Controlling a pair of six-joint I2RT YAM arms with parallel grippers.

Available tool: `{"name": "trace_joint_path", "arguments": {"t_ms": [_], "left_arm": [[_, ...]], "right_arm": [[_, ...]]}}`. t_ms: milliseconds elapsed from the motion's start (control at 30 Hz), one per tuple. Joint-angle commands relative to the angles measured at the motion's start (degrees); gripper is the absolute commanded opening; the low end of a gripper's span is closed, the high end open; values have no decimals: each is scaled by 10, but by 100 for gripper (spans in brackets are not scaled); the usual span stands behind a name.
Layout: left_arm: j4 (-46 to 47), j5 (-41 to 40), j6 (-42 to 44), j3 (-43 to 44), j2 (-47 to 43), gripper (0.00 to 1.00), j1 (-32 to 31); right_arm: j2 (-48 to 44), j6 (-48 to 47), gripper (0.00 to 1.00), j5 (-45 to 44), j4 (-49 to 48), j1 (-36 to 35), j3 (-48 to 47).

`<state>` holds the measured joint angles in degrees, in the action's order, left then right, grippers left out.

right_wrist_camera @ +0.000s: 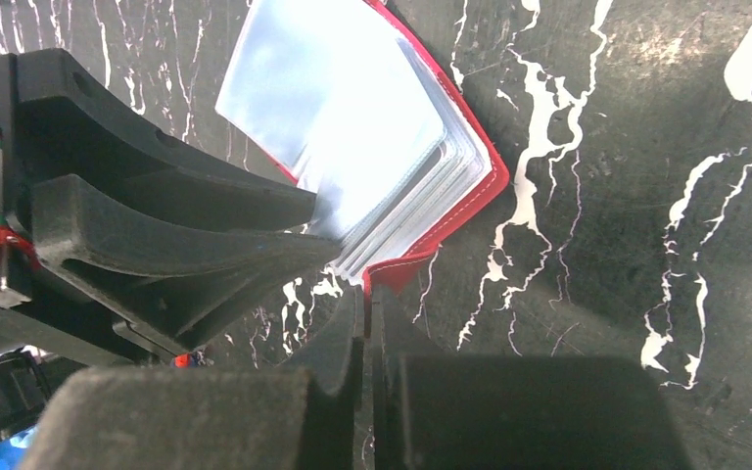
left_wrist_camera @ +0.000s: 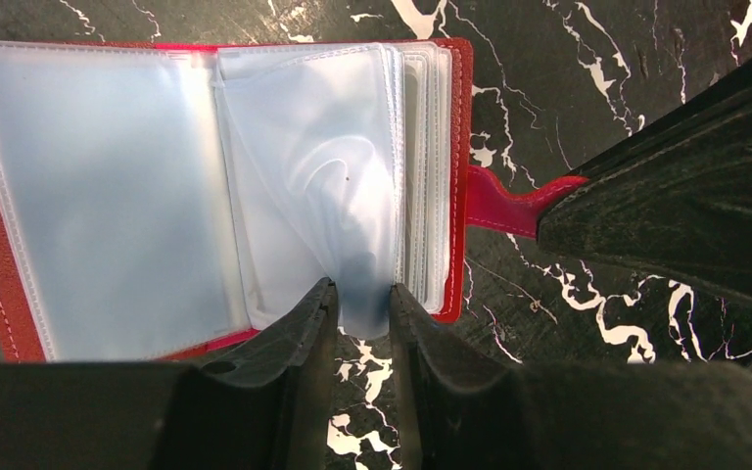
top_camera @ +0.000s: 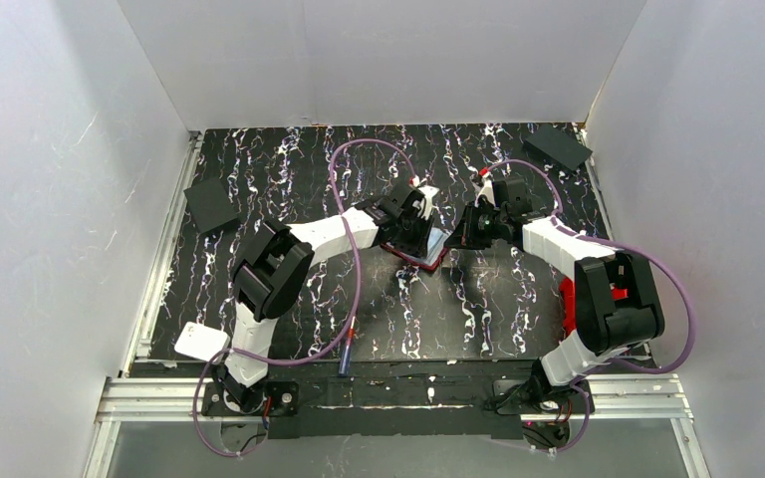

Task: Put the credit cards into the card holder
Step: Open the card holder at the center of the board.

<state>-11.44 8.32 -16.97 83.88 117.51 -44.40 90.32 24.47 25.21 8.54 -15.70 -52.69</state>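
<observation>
Plenty of room out here: the card holder [top_camera: 428, 245] lies open in the middle of the counter [top_camera: 408, 319], well clear of the side rails and walls, with bare marbled top in front of it and behind it. One black flat square [top_camera: 209, 205] sits by the left edge and another [top_camera: 558, 147] in the far right corner, both well apart from the holder. My right pincer [right_wrist_camera: 367, 305] is pressed together on the holder's red tab [right_wrist_camera: 392, 274], on the side toward my right arm. My left pincer [left_wrist_camera: 362, 294] is at the holder's edge nearest my wrist. Its fingers are drawn close on either side of the lower rim of one clear sleeve [left_wrist_camera: 323, 186], which bulges up from the stack. Whether they actually bite it, I cannot tell. The left cover lies flat.
</observation>
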Motion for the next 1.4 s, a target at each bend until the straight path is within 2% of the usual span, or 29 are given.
{"name": "trace_joint_path", "arguments": {"t_ms": [0, 333, 833, 1033, 1133, 1200, 1267, 1367], "left_arm": [[-7, -14, -3, -8, -18, 19, 13], [-2, 1, -20, -18, -48, 17, 35], [68, 114, -93, -61, -59, 14, 81], [67, 101, -100, -63, -56, 9, 84], [54, 82, -103, -59, -55, 9, 88], [39, 67, -104, -55, -54, 9, 92], [27, 65, -109, -47, -49, 10, 96], [28, 74, -132, -49, -42, 10, 106]], "right_arm": [[-4, -28, 1, -12, 0, 4, -4], [-5, -44, 1, -17, 10, 3, -2], [11, -53, 1, -12, 8, 3, -4], [11, -54, 1, -27, 21, 3, -14], [11, -69, 2, -79, 57, -1, -34], [8, -82, 9, -165, 106, -12, -58], [4, -103, 21, -266, 150, -38, -96], [-1, -111, 43, -311, 178, -61, -134]]}}
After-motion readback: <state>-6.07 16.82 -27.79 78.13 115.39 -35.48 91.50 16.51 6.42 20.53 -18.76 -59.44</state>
